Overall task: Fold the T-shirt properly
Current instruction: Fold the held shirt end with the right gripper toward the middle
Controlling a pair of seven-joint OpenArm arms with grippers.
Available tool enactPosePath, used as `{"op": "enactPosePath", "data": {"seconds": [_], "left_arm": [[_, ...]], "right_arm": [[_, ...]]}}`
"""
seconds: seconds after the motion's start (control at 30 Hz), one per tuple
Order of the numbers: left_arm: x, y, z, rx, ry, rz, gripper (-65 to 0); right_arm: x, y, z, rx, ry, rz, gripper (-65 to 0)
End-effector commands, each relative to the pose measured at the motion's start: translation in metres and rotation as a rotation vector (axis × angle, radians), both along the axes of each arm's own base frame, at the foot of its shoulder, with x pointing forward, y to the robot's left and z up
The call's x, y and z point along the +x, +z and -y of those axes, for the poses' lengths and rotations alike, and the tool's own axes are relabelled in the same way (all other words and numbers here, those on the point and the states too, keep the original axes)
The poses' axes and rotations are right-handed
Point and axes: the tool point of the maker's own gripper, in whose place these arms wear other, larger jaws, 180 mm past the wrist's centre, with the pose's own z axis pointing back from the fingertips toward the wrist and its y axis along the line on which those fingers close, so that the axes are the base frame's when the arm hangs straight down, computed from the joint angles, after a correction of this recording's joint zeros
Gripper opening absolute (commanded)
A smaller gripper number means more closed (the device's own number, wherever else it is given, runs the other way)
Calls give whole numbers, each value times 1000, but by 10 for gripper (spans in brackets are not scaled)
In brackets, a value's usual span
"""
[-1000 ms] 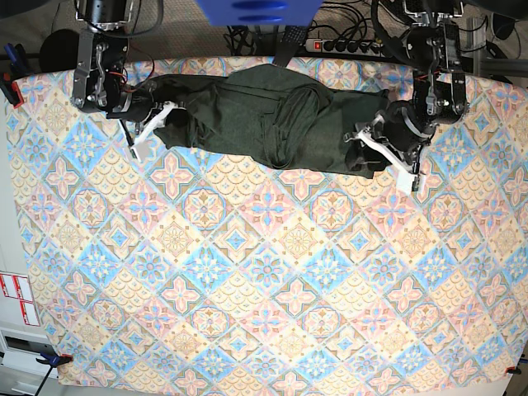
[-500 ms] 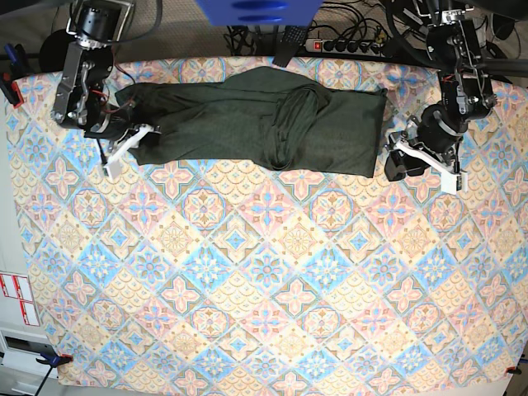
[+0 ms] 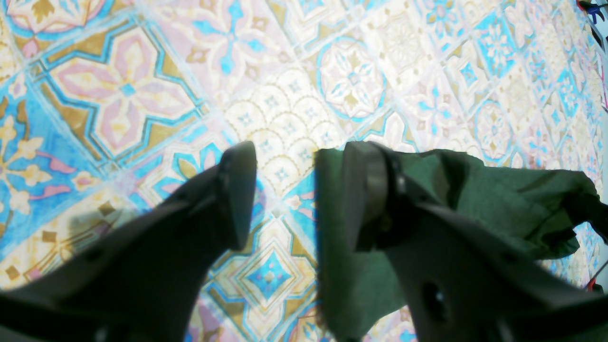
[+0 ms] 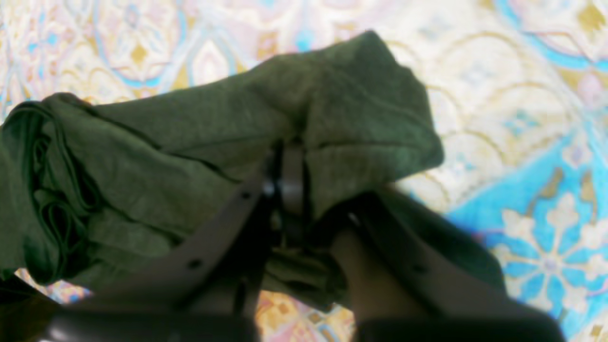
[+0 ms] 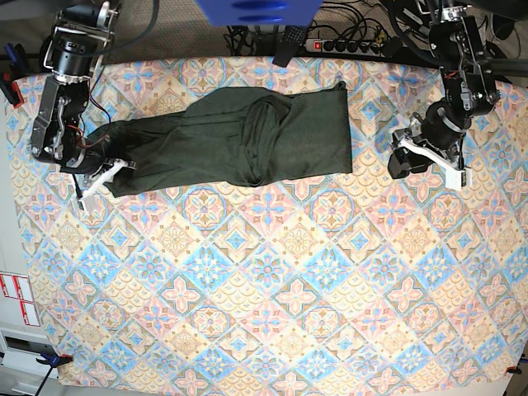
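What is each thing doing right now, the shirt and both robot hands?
T-shirt: lying stretched out and bunched on the tablecloth, one end pinched.
Right gripper: shut on the T-shirt's end.
Left gripper: open, holding nothing, beside the T-shirt's other end.

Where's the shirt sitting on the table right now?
In the base view the shirt lies stretched along the far edge, its left end pinched by the right gripper, the left gripper off its right end.

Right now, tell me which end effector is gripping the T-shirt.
The right end effector, at the base view's left, is clamped on the T-shirt. The left end effector stands open, clear of the cloth.
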Motion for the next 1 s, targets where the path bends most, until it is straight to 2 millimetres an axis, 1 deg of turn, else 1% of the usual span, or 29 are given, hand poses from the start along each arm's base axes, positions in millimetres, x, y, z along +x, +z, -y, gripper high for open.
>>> {"op": "enactPosePath", "data": {"seconds": [0.0,0.1,0.23,0.47,0.57,0.73,0.87,0.97], "left_arm": [[6,11,-1,4,-7,39,-355],[6,10,0,4,-8,39,-355],[6,10,0,4,-8,39,-355],[5,10,-1,4,-8,37,-355],[-1,6,-1,4,-6,23,-355],[-4,4,-1,8,-6,16,-355],[-4,4,-2,12,-4,15,-355],[-4,4,-2,12,-3,14,-355]], "right_arm": [[11,11,1,2,3,43,-648],[-3,5,-13,-6,56,26,-648],[-9,12,-52,-22,200,48,-648],[-14,37,-128,-14,452,138,-648],[-15,53,-161,9,534,193,-648],[-21,66,-195,42,617,236,-648],[-30,78,-230,94,680,275,-648],[-25,90,-251,110,729,315,-648]]}}
